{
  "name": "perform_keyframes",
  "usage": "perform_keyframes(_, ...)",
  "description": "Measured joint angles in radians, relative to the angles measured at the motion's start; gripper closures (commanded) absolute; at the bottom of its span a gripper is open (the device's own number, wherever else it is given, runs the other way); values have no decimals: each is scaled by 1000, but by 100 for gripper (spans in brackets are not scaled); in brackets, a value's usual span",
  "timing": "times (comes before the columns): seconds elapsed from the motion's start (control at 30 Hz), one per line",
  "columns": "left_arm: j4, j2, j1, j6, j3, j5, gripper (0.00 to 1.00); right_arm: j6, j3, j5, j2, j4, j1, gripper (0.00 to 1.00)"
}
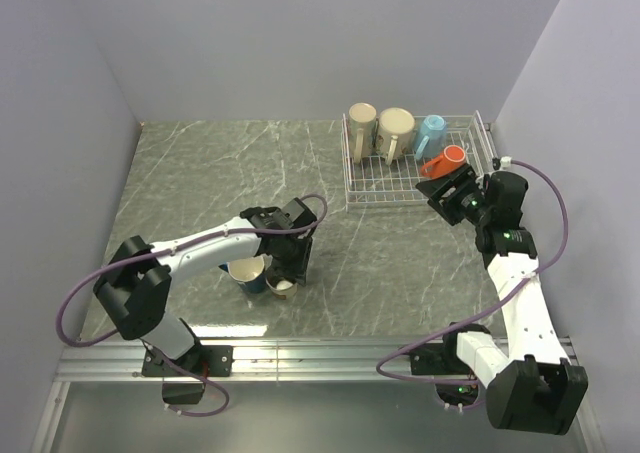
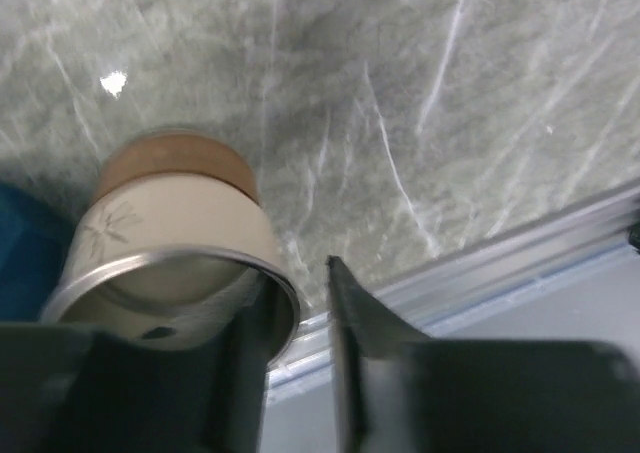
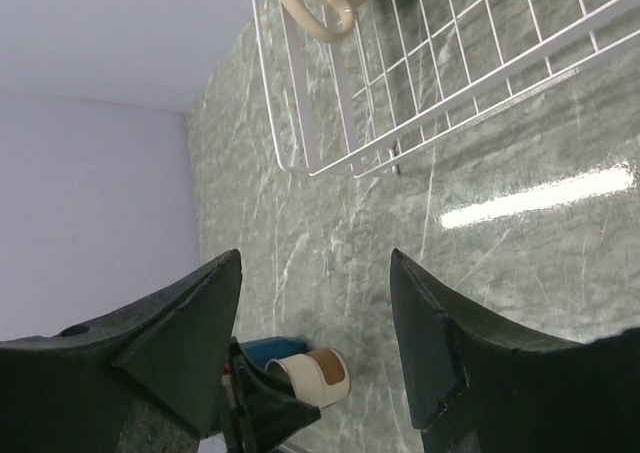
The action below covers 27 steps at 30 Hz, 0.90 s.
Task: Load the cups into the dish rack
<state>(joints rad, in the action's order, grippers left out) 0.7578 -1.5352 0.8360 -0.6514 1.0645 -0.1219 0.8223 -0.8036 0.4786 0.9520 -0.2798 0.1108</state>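
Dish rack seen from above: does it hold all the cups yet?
No: the dish rack holds four, while a dark blue mug and a small mug sit outside.

Top cam: high, behind the arm bases, looks down over the whole tabletop (image 1: 200,173). Left wrist cam: very close, aimed down past left gripper (image 2: 305,293) at small mug (image 2: 170,223). Right wrist cam: further off, shallow angle across tabletop. It shares that mug and the dish rack (image 3: 300,123) corner with top.
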Motion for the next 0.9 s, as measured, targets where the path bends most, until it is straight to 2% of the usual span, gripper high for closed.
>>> perform_keyframes(0.03, -7, -11, 0, -2, 0, 2, 75, 0, 0, 0, 0, 0, 0, 32)
perform_keyframes(0.07, -17, -21, 1, -2, 0, 4, 83, 0, 0, 0, 0, 0, -2, 32)
perform_keyframes(0.2, -10, -35, 3, -1, 16, 11, 98, 2, 0, 0, -6, -3, -3, 32)
perform_keyframes(0.4, 43, -50, -2, 42, 167, 24, 100, 67, -114, 19, 18, -59, -4, 31)
perform_keyframes(0.57, -4, -32, -79, 64, 322, -95, 100, 95, -312, 91, 72, -34, -39, 28)
perform_keyframes(0.7, -256, 95, -241, -14, 264, -323, 99, 108, -358, 187, 94, -10, -106, 27)
perform_keyframes(0.8, -569, 205, -352, -158, 148, -483, 100, 130, -340, 233, 104, 6, -176, 25)
perform_keyframes(0.9, -901, 247, -388, -328, 51, -605, 100, 169, -293, 260, 105, 38, -246, 24)
